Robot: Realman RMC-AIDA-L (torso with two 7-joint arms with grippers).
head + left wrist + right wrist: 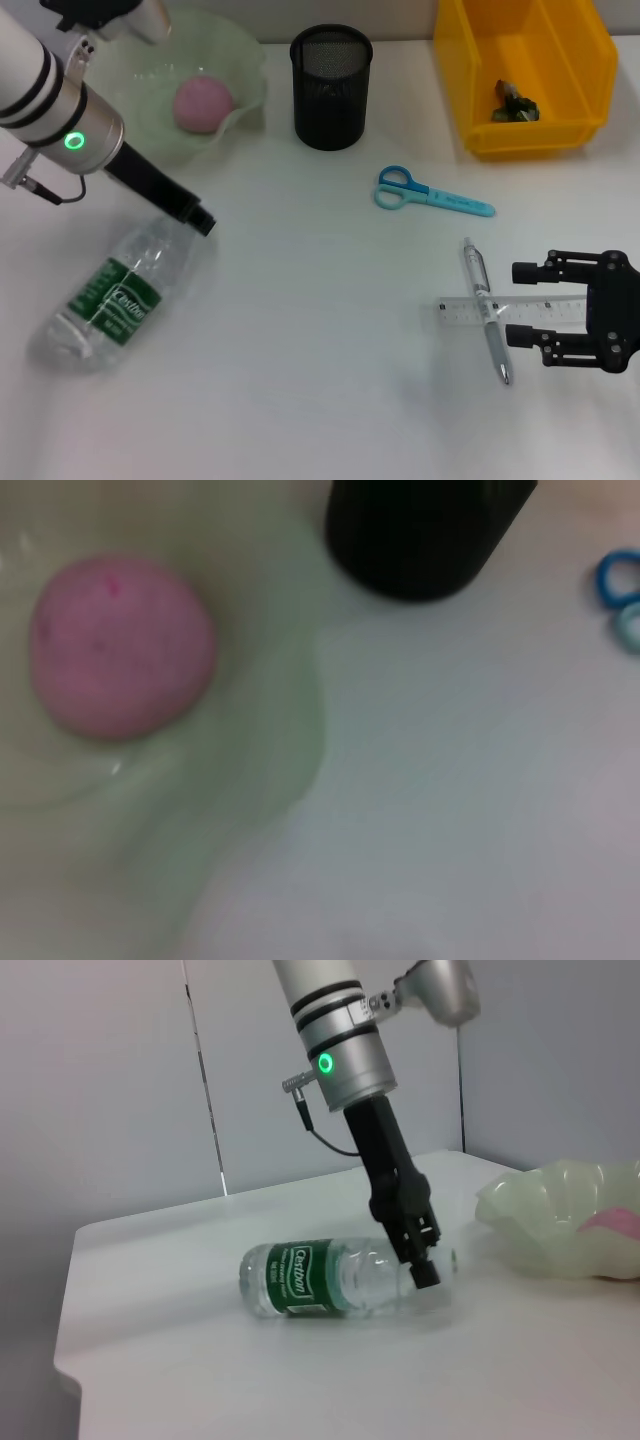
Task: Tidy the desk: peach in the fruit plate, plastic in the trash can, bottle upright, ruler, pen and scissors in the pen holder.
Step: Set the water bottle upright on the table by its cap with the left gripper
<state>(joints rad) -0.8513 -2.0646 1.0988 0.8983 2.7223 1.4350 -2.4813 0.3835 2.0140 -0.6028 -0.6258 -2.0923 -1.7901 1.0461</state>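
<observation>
Pink peach (pixel 203 103) lies inside the fruit plate (pixel 245 70). Left tool (pixel 203 222) is at the neck of the bottle (pixel 112 297), which lies flat on the desk (pixel 300 320); I cannot tell its finger state. Right tool (pixel 528 304), spread, straddles the ruler (pixel 470 312) beside the pen (pixel 486 310).

Pink peach (pixel 203 103), pale green translucent plate (pixel 245 75), black mesh holder (pixel 331 88), yellow bin (pixel 545 130). Light blue scissors (pixel 432 194), clear ruler (pixel 520 312) with black marks. Clear bottle (pixel 112 298), green label, white surface (pixel 300 350).
</observation>
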